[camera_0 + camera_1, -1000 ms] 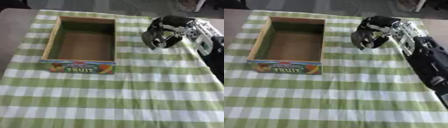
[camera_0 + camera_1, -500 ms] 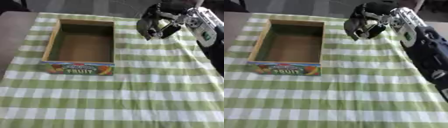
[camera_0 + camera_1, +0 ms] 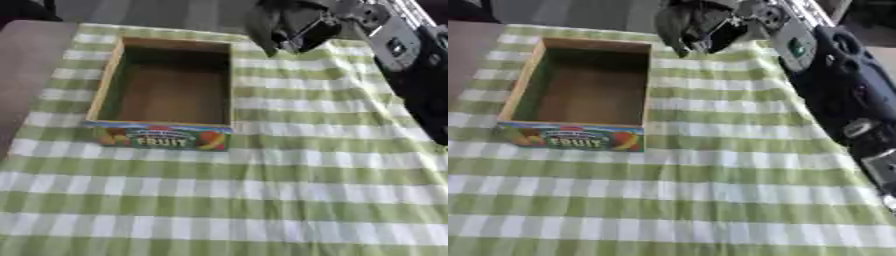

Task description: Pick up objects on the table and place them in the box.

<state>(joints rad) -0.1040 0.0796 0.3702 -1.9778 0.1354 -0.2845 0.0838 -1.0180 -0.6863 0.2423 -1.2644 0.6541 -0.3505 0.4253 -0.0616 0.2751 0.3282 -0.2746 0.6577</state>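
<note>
Open-topped cardboard box [image 3: 166, 95] labelled FRUIT, interior bare, on green checked cloth [image 3: 262, 200] over desk, right robot hand [image 3: 697, 25] raised beside far right corner, fingers curled, contents indiscernible.

Pretty soft all over, nothing is really crisp. Light is even and diffuse, no glare on the green checked cloth [image 3: 262, 190]. The box [image 3: 166, 90] is dim inside, its walls shading the floor. The right hand [image 3: 697, 25] at the top is dark and blurry, but its curled fingers can be made out. The "FRUIT" label reads but looks fuzzy.
</note>
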